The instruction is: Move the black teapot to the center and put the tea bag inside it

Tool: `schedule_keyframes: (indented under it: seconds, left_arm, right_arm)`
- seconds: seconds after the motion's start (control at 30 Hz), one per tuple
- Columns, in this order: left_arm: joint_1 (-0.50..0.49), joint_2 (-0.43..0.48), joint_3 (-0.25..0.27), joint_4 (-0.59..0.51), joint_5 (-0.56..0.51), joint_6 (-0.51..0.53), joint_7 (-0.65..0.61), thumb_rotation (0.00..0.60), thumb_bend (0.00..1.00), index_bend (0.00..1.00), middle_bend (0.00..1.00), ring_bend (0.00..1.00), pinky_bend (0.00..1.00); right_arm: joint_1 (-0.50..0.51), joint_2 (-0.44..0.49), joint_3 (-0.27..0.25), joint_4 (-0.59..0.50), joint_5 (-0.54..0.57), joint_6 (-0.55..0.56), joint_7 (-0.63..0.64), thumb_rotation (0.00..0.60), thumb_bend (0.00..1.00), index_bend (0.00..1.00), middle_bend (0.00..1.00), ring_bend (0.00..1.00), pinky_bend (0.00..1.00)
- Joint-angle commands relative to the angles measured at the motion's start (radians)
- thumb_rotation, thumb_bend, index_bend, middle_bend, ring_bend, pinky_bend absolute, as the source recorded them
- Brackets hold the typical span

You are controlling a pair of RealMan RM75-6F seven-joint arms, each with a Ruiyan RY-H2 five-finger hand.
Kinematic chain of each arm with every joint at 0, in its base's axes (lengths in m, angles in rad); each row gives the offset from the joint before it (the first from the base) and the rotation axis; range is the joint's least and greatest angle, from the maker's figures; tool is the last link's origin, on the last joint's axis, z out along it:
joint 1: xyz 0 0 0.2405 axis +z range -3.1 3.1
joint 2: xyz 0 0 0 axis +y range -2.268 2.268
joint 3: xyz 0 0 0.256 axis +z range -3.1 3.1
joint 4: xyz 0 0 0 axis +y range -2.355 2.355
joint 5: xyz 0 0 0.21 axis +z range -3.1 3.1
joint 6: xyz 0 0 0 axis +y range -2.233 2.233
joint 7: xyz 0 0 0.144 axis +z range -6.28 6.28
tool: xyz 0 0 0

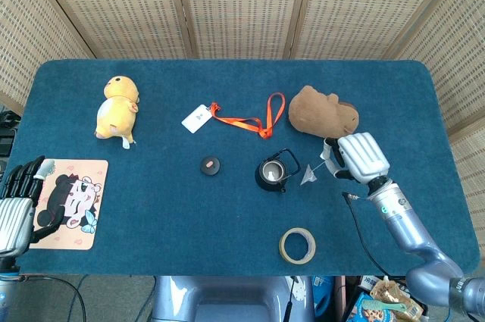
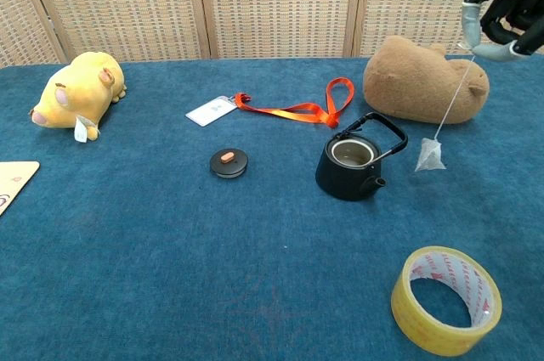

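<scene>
The black teapot (image 1: 272, 173) (image 2: 350, 163) stands near the table's middle, lid off, its mouth open and its handle tipped to the right. Its round black lid (image 1: 210, 164) (image 2: 229, 162) lies to its left. My right hand (image 1: 356, 157) (image 2: 507, 11) is raised to the right of the pot and pinches the tea bag's string. The tea bag (image 1: 309, 176) (image 2: 429, 156) hangs in the air just right of the pot's handle, swung out toward it. My left hand (image 1: 20, 201) hovers open at the table's front left edge, beside the picture mat (image 1: 72, 202).
A brown plush (image 1: 323, 113) (image 2: 422, 80) lies behind the tea bag. An orange lanyard with a white card (image 1: 244, 120) (image 2: 293, 109) lies behind the pot. A yellow plush (image 1: 118, 107) (image 2: 76, 92) is at the far left. A tape roll (image 1: 298, 245) (image 2: 445, 297) sits at the front right.
</scene>
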State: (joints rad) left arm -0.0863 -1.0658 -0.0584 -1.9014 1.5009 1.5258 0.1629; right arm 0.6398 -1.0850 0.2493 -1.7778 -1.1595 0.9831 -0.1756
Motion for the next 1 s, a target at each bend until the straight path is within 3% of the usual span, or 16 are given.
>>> schedule_keyframes:
  seconds: [0.03, 0.47, 1.0]
  left_arm:
    - [0.000, 0.000, 0.000, 0.000, 0.000, 0.000, -0.001, 0.600, 0.42, 0.00, 0.00, 0.00, 0.00]
    - [-0.003, -0.002, 0.001, 0.002, 0.001, -0.008, -0.001, 0.600, 0.42, 0.00, 0.00, 0.00, 0.00]
    - [-0.005, -0.017, 0.003, 0.026, -0.013, -0.021, -0.024, 0.600, 0.42, 0.00, 0.00, 0.00, 0.00]
  right_arm:
    - [0.016, 0.021, 0.013, -0.019, 0.014, -0.016, -0.004, 0.600, 0.68, 0.73, 0.86, 0.93, 1.00]
    - [0.058, 0.082, 0.045, -0.087, 0.051, -0.059, 0.017, 0.600, 0.68, 0.73, 0.86, 0.93, 1.00]
    - [0.137, 0.092, 0.063, -0.136, 0.099, -0.122, 0.014, 0.600, 0.68, 0.74, 0.87, 0.93, 1.00]
